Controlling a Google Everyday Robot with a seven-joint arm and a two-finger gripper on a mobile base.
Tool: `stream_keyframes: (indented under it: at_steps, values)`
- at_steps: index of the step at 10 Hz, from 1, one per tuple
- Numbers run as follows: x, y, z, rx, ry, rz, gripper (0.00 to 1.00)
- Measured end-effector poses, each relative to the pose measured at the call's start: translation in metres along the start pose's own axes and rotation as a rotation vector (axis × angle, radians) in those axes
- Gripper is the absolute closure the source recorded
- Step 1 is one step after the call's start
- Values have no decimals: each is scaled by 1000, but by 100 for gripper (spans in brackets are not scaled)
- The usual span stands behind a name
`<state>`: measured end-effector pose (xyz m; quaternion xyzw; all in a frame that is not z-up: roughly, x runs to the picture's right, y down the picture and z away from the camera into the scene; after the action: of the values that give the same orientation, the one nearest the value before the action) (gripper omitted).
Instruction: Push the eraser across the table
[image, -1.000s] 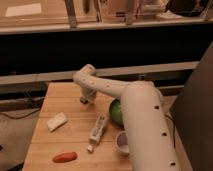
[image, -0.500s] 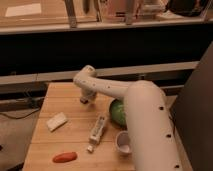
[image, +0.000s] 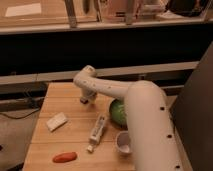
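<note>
Wooden table (image: 70, 92); tool (image: 85, 100) low near its far edge, grip unclear; white cup (image: 123, 142).

The light wooden desk (image: 70, 95) shows plank-like strips. At its far side hangs the end effector (image: 85, 100) of the white arm. Cream block (image: 56, 121), white tube (image: 97, 130), orange-red carrot-like piece (image: 65, 157), green ball (image: 118, 113), white cup (image: 122, 142).

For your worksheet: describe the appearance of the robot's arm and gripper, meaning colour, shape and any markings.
The arm is off-white and smooth, a thick rounded tube narrowing toward a bulbous wrist joint, with small dark dots along its side. The gripper, over the far part of the table, is small and darker than the arm. No loose cables show.
</note>
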<state>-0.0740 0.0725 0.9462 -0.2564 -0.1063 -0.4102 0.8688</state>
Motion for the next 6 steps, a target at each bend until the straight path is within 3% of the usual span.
stream_keyframes:
  at_steps: [3, 6]
  values:
    - [2, -3, 0, 10, -1, 3, 100]
    - [4, -12, -2, 29, 41, -28, 100]
